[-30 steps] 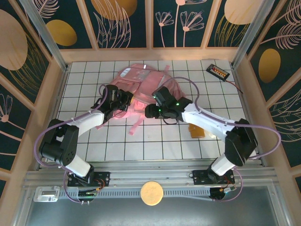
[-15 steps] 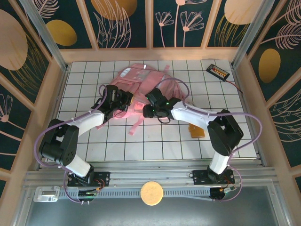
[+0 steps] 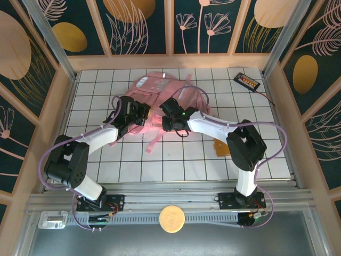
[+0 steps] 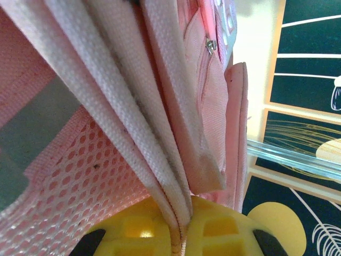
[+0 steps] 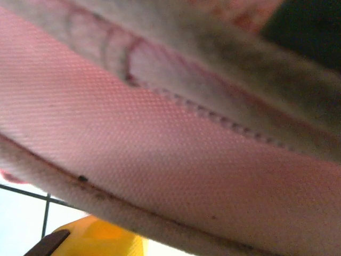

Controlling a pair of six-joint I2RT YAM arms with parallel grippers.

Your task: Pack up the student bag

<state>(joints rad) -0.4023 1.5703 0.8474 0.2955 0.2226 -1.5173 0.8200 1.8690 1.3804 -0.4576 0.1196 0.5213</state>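
Right gripper (image 3: pixel 167 124) is found shifted leftward, pressed against the student bag (image 3: pixel 160 86) at 12 o'clock; its jaws are partly open, but whether they are moving cannot be told (fabric crowds the lens). Left gripper (image 3: pixel 144 114) is clamped on the bag's trim. Packing appears barely begun; opening is judged outstanding.

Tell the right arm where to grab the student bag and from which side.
Probably the pale-trimmed near edge of the student bag, approached from the arms' side, right of where the left end effector pinches that trim. The edge is a thin raised fold two fingers can straddle.
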